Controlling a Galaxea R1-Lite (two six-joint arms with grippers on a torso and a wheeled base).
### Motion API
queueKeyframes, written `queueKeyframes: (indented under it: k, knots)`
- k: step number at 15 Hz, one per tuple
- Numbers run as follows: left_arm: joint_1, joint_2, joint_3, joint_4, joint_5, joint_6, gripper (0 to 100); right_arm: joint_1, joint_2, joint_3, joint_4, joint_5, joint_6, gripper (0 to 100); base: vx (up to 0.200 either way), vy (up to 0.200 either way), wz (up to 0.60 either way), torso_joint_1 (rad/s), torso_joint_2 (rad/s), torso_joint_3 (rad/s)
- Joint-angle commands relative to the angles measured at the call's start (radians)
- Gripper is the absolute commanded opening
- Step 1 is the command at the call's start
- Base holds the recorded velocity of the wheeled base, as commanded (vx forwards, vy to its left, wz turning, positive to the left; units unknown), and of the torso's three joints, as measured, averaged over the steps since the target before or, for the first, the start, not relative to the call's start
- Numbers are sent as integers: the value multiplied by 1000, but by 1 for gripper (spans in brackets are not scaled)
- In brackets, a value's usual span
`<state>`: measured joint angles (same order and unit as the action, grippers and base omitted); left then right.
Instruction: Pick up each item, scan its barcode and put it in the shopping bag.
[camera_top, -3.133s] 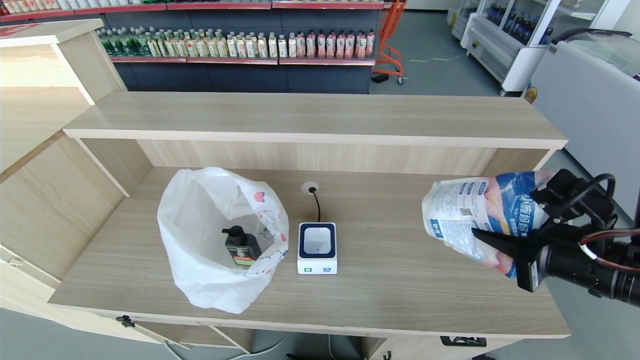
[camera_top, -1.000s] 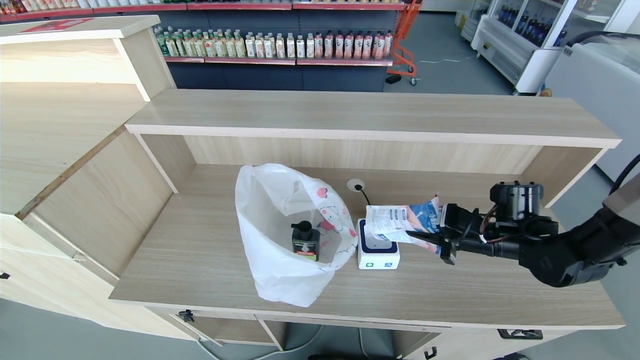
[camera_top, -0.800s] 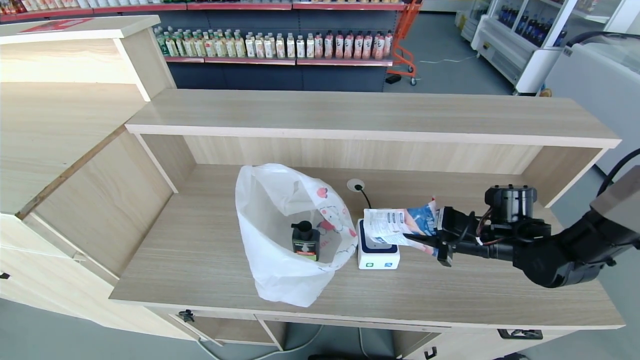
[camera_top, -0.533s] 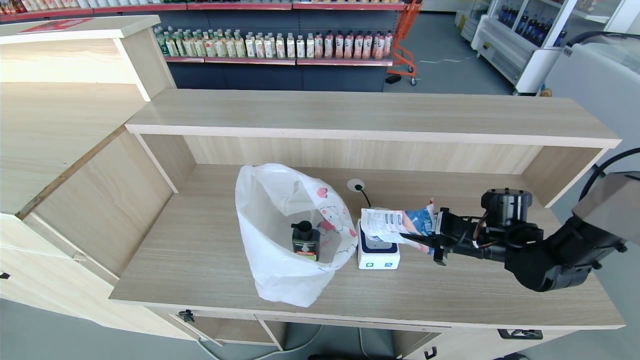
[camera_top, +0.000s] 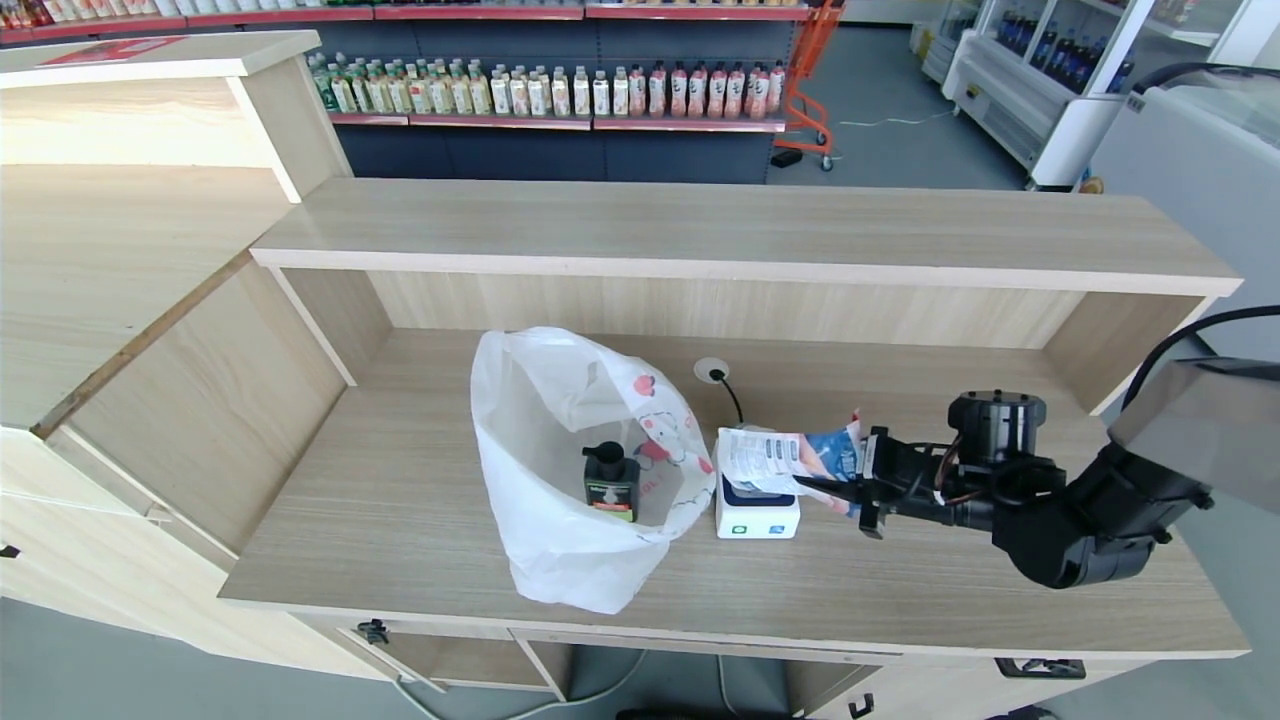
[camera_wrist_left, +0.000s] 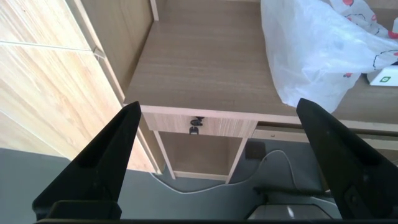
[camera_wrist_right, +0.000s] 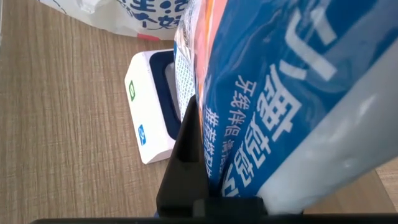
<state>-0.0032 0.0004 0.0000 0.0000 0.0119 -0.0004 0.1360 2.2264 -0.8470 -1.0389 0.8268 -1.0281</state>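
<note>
Our right hand (camera_top: 835, 480) is clamping a blue, white and pink printed plastic pouch (camera_top: 785, 458) by its blue end, one black finger (camera_wrist_right: 186, 163) pressing flat against the pouch's (camera_wrist_right: 267, 93) side. We are holding the pouch roughly level, off the bench. Its white printed end is hanging over the dark window of the small white box-shaped barcode scanner (camera_top: 757, 507). Whether the pouch is touching the scanner (camera_wrist_right: 146, 118) we cannot tell.

The scanner is sitting on the pale wood-grain bench (camera_top: 400, 500), with a black cable (camera_top: 733, 400) running from its back to a round port in the bench top. Just beside it, on our left, a white thin plastic shopping bag (camera_top: 540, 560) with small red and black cartoon prints is standing open. A dark pump bottle with a black cap (camera_top: 611, 483) is standing upright inside it.

Our left hand (camera_wrist_left: 217, 106) is hanging with its two black fingers spread wide and gripping nothing, out past the bench's front edge on our left. Beyond it the shopping bag (camera_wrist_left: 317, 50) is bulging over the bench top.

Behind the bench, long store shelves (camera_top: 550, 90) are carrying rows of drink bottles.
</note>
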Motion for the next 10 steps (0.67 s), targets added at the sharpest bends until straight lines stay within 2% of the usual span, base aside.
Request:
queueKeyframes:
  k: [1,7,8,10]
  knots:
    - [0,0,0,0,0,0,100,-1,2,-4,0,0,0,0,0,0,0,0,0,0]
    - [0,0,0,0,0,0,100,-3,-48,9,0,6,66,0,0,0,0,0,0,0]
    - [0,0,0,0,0,-1,100,-3,-83,11,0,8,125,0,0,0,0,0,0,0]
    - [0,0,0,0,0,-1,100,-1,-215,36,8,-12,405,0,0,0,0,0,0,0]
